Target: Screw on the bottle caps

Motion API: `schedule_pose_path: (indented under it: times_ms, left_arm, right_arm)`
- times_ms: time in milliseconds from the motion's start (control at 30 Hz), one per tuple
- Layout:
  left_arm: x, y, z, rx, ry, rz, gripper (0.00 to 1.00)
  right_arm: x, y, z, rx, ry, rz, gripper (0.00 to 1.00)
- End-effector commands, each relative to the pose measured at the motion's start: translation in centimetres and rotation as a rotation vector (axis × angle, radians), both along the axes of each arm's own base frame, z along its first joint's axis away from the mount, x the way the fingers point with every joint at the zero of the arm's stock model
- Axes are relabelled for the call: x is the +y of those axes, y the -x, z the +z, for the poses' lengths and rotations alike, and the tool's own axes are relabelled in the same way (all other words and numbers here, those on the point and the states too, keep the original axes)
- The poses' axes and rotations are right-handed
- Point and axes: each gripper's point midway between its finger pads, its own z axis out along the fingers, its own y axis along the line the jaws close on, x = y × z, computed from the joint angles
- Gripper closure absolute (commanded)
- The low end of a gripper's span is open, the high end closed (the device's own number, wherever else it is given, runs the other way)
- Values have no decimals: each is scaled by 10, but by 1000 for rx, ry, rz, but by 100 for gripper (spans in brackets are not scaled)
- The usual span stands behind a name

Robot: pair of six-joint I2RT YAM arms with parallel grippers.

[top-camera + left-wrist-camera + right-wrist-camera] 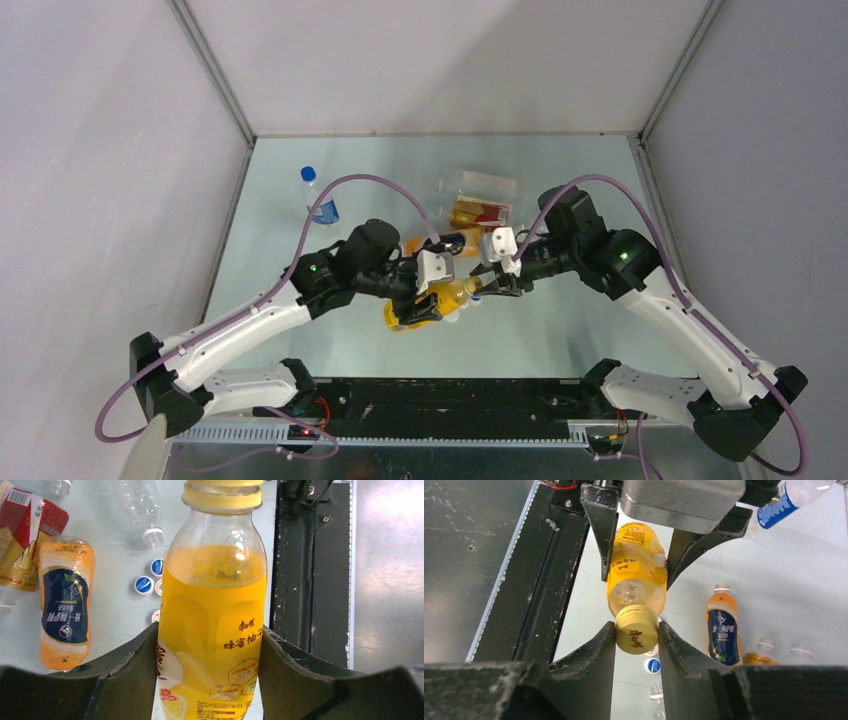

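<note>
One yellow bottle (215,580) sat clamped betw. L gripper (210,631) fingers; R gripper (636,628) pinched its yellow cap (637,639); 4 loose caps (144,585) lay on table (120,545)

Enclosure: three plain, matte, pale grey panel walls. Back wall (440,60) stood at 12 o'clock, left wall (100,180) at 9, right wall (760,150) at 3.

Two aluminium struts ran down the corner joints, one at 11 o'clock (212,70) and one at 1 o'clock (677,70), each ending at a far corner of the table.

Table top (390,160) was pale green-grey, smooth and slightly glossy.

A black plate (450,395), scuffed and dusty, lay across the near edge at 6 o'clock. A grey slotted duct (430,432) ran alongside it.

Wrist views showed a scratched grey metal sheet (464,555) beside the plate, catching glare.

Lighting was even and diffuse, shadows faint.
</note>
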Motion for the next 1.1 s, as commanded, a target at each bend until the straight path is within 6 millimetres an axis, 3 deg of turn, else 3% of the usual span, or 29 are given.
schedule_pose_path:
  times_ms: [0,133,267,367,433,533,600,633,767,833,933,1067]
  left_arm:
    - [-9,-24,41,-137,110,61,100]
    - [-2,-48,48,-231,127,207,100]
    - [8,-68,61,-398,92,365,100]
    - [13,-80,78,-583,72,459,100]
    - [21,-87,86,-698,43,554,100]
    - [19,-86,83,-751,25,574,100]
    - [19,-86,77,-746,13,575,100]
    - [19,-84,73,-737,1,560,100]
    - [19,-75,56,-675,-7,506,100]
    - [21,-71,48,-618,-7,479,100]
    - [28,-72,41,-532,7,484,100]
    - [22,-52,35,-417,40,352,100]
  right_arm:
    - [6,3,4,134,-6,-62,78]
    - [10,-8,5,355,2,-275,100]
    - [5,-38,3,609,-23,-669,100]
    - [0,-54,3,962,-102,-994,100]
    - [-2,-61,-1,1158,-120,-1105,100]
    - [3,-67,-1,1280,-135,-1125,100]
    - [5,-70,9,1269,-179,-1108,95]
    - [6,-73,15,1227,-208,-1084,88]
    - [-4,-76,45,929,-301,-967,61]
    - [-9,-67,64,765,-336,-863,51]
    - [-13,-51,77,548,-325,-693,45]
    - [-18,-25,78,311,-269,-475,41]
